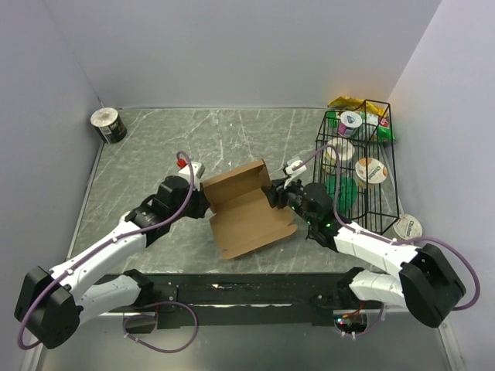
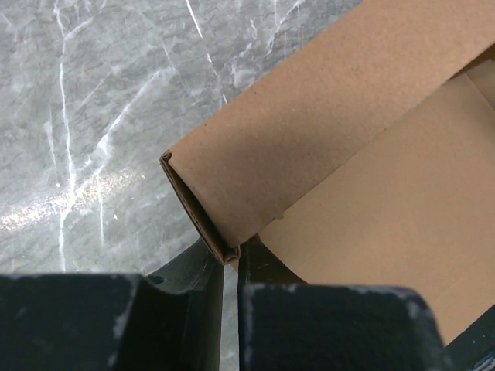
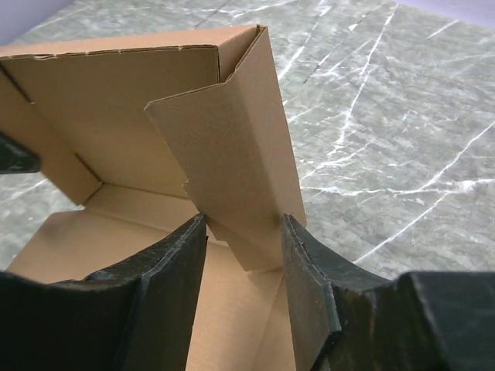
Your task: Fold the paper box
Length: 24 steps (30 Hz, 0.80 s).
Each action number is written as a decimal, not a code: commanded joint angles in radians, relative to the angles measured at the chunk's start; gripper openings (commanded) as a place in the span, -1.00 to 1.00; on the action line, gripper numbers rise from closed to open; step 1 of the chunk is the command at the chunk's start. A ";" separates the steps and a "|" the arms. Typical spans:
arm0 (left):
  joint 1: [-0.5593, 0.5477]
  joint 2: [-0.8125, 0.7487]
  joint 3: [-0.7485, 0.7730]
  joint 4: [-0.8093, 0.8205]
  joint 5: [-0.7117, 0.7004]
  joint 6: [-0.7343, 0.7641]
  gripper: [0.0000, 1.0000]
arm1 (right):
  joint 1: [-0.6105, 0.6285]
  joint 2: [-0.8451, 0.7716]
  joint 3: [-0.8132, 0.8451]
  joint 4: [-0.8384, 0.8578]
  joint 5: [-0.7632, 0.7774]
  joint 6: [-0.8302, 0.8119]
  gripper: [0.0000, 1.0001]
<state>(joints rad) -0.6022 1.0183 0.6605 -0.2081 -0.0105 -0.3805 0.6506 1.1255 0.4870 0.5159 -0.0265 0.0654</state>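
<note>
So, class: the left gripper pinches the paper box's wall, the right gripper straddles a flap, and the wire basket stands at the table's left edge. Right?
No: the top external view shows the wire basket at the table's right edge. The rest holds: the left gripper pinches the wall of the paper box and the right gripper straddles a flap.

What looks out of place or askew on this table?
The paper box lies askew, only half folded. One cup sits outside the wire basket, by its near right corner, while other cups are inside.
</note>
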 commanded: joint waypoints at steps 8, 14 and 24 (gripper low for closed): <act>-0.041 0.066 0.057 -0.020 -0.072 -0.003 -0.98 | 0.043 0.137 0.015 0.142 0.154 0.050 -0.02; -0.067 0.115 0.060 -0.048 -0.215 -0.037 -0.98 | 0.079 0.206 -0.036 0.211 0.212 0.126 -0.03; -0.107 0.161 0.039 -0.045 -0.302 -0.061 -0.14 | 0.115 0.327 -0.076 0.297 0.277 0.185 -0.05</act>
<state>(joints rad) -0.6945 1.1778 0.6758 -0.2691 -0.2783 -0.4145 0.7574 1.4250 0.4175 0.7136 0.1925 0.2169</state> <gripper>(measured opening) 0.304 0.481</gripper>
